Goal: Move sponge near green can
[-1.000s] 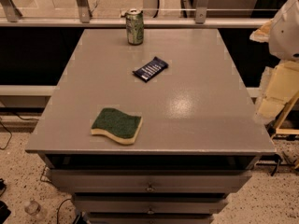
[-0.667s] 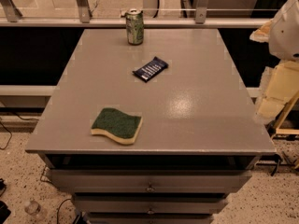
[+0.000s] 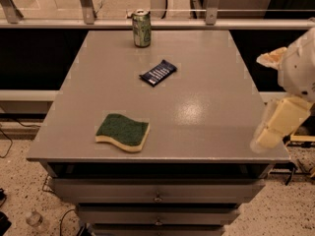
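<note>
The sponge (image 3: 123,132), dark green on top with a pale yellow base, lies flat near the front left of the grey table (image 3: 197,82). The green can (image 3: 141,28) stands upright at the table's far edge, left of centre, well away from the sponge. My gripper (image 3: 269,132) hangs at the table's front right corner, at the end of the white arm (image 3: 298,73) by the right edge. It is far to the right of the sponge and holds nothing that I can see.
A dark blue wrapped snack bar (image 3: 158,73) lies between the sponge and the can. A metal rail (image 3: 197,23) with posts runs behind the table. Drawers (image 3: 157,193) sit below the front edge.
</note>
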`<action>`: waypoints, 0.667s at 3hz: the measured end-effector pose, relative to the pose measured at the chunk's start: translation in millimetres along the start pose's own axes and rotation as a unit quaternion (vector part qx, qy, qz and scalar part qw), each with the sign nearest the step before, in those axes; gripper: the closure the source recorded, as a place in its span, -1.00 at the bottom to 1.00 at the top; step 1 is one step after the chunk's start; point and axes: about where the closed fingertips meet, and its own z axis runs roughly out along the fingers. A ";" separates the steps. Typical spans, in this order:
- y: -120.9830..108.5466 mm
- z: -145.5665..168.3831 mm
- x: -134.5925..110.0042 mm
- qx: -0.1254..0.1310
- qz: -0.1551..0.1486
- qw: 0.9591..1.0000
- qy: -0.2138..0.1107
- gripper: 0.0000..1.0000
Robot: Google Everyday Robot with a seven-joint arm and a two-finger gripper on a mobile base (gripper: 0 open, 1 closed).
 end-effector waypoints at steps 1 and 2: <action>14.6 31.7 -6.0 0.005 0.013 0.997 -0.082 -1.00; 2.6 42.7 -36.9 0.040 0.024 0.983 -0.179 -1.00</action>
